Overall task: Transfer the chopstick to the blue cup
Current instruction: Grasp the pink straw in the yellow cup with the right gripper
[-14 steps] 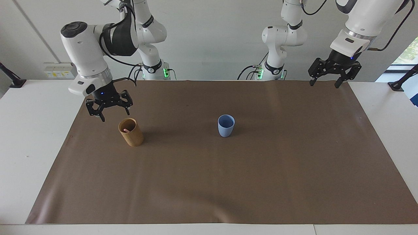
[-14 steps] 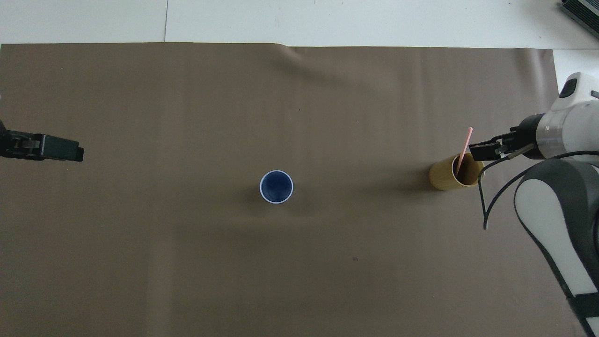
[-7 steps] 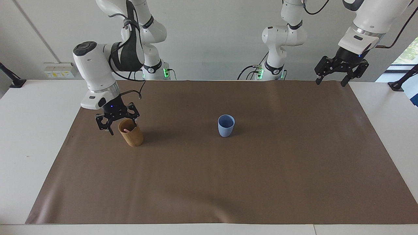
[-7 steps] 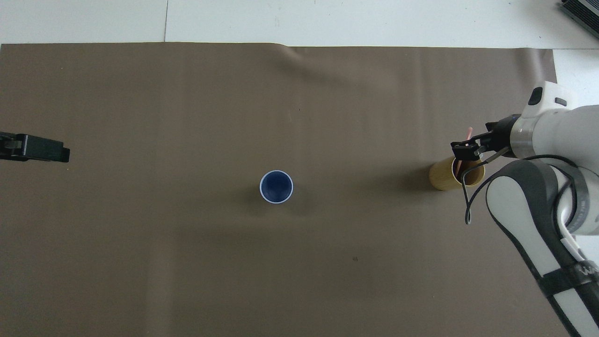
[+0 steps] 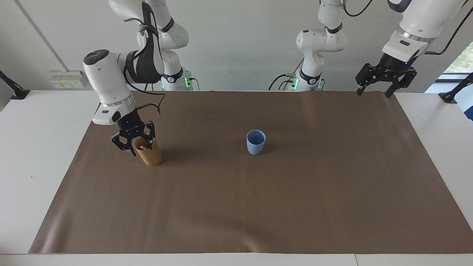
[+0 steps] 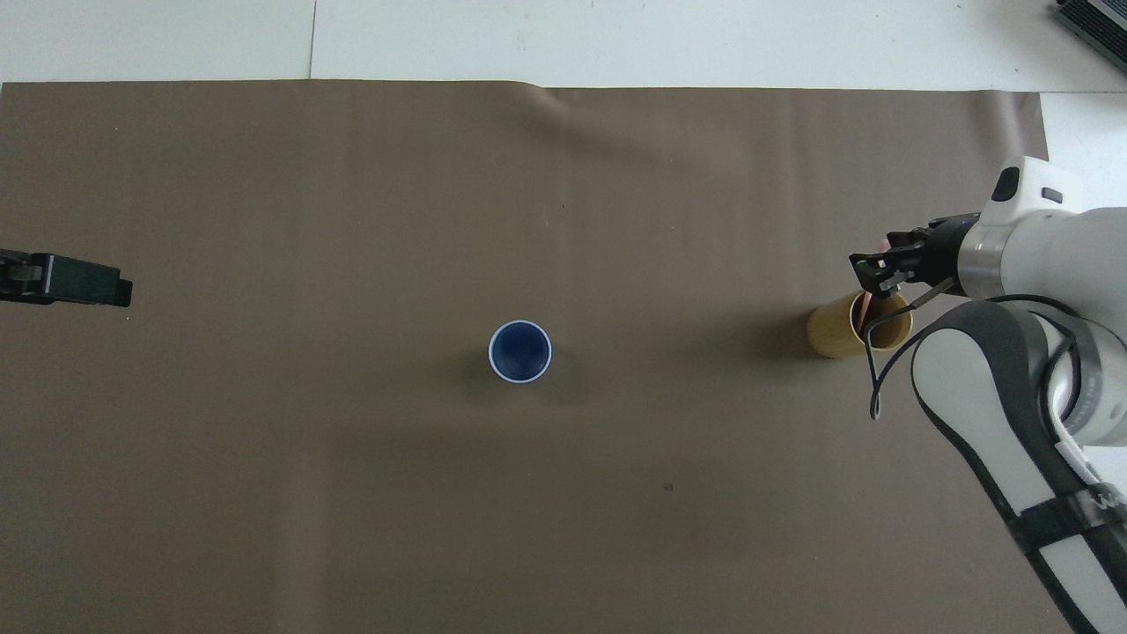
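A thin pale pink chopstick (image 5: 142, 147) stands in the tan cylindrical cup (image 5: 150, 158) toward the right arm's end of the table. My right gripper (image 5: 139, 147) has come down to the tan cup's mouth, right at the chopstick. In the overhead view the right gripper (image 6: 872, 277) covers most of the chopstick (image 6: 865, 305) above the tan cup (image 6: 830, 333). The small blue cup (image 5: 255, 142) stands upright near the middle of the mat, with nothing seen inside it (image 6: 519, 351). My left gripper (image 5: 373, 91) waits, open, over the mat's edge at its own end (image 6: 84, 282).
A brown mat (image 5: 258, 207) covers most of the white table (image 5: 40, 147). The right arm's forearm and cable (image 6: 995, 414) hang over the mat's edge at that arm's end.
The right gripper has come down from beside the tan cup to its mouth and has narrowed around the chopstick. The left gripper has risen slightly and pulled back toward its end.
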Robot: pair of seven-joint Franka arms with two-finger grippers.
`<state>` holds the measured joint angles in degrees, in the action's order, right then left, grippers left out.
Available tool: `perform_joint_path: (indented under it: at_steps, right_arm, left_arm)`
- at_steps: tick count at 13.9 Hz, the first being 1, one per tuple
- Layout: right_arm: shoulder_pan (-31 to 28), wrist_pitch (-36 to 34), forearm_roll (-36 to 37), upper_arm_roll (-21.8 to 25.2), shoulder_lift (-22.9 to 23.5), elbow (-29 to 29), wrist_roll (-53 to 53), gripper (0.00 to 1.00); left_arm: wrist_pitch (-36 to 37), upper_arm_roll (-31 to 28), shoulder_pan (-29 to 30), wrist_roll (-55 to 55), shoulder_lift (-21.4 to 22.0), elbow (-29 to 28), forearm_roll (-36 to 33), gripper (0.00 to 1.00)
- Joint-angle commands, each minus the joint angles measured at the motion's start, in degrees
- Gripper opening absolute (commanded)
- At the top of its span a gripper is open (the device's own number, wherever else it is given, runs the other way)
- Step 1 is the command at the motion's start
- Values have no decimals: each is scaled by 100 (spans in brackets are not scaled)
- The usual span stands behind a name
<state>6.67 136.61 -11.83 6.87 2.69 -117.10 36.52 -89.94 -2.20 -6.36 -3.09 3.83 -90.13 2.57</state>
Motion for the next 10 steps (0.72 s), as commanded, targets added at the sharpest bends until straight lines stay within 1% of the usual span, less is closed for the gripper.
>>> perform_joint_path:
  at_steps: [1,2,3,4,5,6,8,10]
  right_arm:
    - [-17,146,-250,7,-14,-85,224,27]
    - [-17,146,-250,7,-5,-76,224,26]
    - [-17,146,-250,7,3,-67,224,22]
    - [-26,146,-250,7,3,-58,224,16]
    - [-26,146,-259,7,12,-41,216,10]
    - [-26,146,-276,7,38,-32,207,7]
    - [-87,137,-276,7,39,-6,215,4]
    - [-96,111,-486,7,39,3,224,1]
  left_arm:
    - [143,71,109,-51,-75,154,-63,100]
    - [160,71,109,-60,-84,171,-81,100]
    - [178,71,109,-86,-127,215,-168,100]
    - [335,62,109,-104,-163,268,-282,100]
    - [475,71,100,-113,-294,416,-370,100]
    - [529,88,83,-104,-417,626,-406,100]
    - [538,89,39,-139,-365,594,-397,100]
    - [565,89,30,-139,-295,480,-397,100]
